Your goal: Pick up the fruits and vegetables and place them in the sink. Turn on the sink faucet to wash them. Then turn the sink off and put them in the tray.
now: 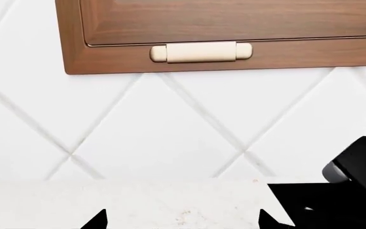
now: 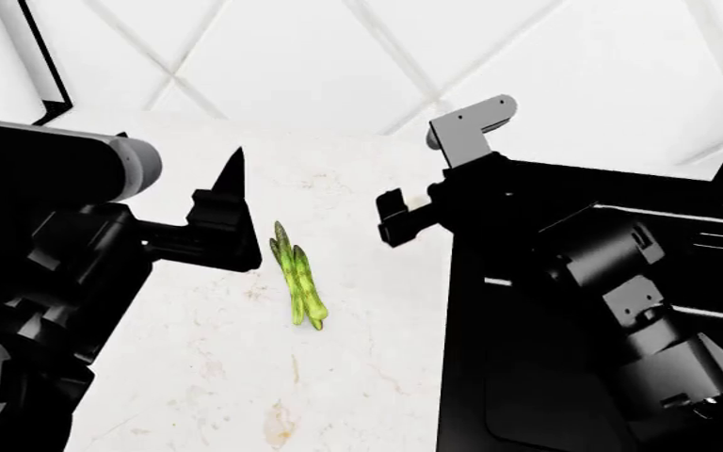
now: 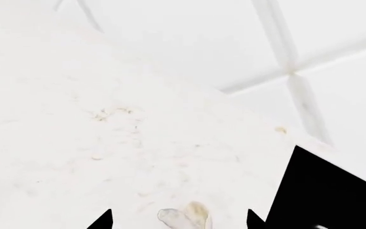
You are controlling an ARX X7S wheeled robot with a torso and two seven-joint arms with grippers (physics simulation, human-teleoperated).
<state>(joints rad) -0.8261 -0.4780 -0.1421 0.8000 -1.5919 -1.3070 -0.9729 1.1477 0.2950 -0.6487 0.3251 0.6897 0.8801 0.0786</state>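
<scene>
Your left gripper (image 2: 233,212) sits just left of the asparagus (image 2: 298,282) on the counter (image 2: 223,377), jaws apart, empty; your right gripper (image 2: 393,218) looks open too, though poorly seen; sink (image 2: 563,395) lies right.

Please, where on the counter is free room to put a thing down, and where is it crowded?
Bare marble lies below the asparagus, between the left arm and the sink edge. Another free strip runs along the tiled wall. It is crowded around the asparagus, between left gripper and right gripper.
</scene>
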